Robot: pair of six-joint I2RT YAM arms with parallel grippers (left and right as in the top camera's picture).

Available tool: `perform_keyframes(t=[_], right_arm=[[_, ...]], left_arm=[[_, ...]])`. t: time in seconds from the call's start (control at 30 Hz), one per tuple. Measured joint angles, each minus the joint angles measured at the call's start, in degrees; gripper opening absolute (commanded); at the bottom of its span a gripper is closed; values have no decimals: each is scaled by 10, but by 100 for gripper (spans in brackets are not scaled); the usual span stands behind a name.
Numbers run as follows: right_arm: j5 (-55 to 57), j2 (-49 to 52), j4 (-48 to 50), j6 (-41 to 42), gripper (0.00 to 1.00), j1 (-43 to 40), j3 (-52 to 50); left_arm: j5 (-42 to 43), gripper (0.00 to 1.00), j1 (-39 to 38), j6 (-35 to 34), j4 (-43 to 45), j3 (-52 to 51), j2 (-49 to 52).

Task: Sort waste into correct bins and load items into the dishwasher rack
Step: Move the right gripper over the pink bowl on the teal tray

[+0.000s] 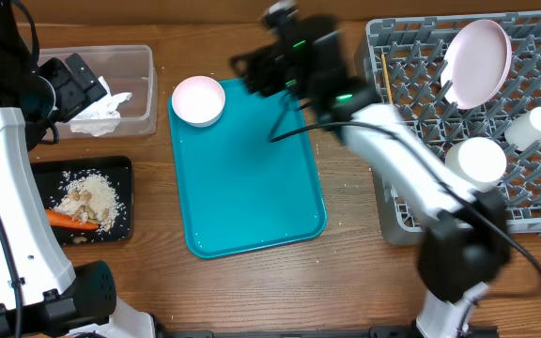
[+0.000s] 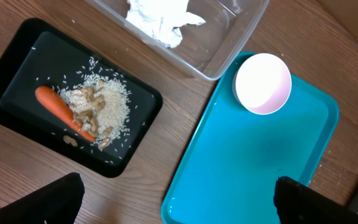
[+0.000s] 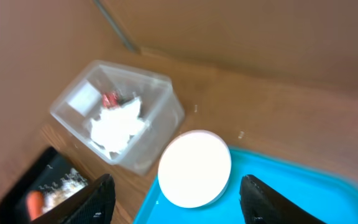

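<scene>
Right pincer [image 3: 178, 190], spread, hangs near the white bowl [image 3: 194, 168]; left pincer [image 2: 179, 202] gapes wide.

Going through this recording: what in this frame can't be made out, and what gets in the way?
- Overhead: the left arm covers the left part of the clear tub.
- Right wrist: the view is blurred, so the red wrapper is only a smear.
- Overhead: the right arm hides the near-left corner of the dishwasher rack.
- Left wrist: the scraps on the rice are too small to identify.
</scene>
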Motion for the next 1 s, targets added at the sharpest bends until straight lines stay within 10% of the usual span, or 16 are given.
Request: perform_keyframes(t=[0.37,1.0], right_arm=[[64,202,158,168,60,48,-2],[83,224,81,206,43,59,-1]], left_arm=[[0,100,0,0,0,0,0],[0,100,0,0,0,0,0]])
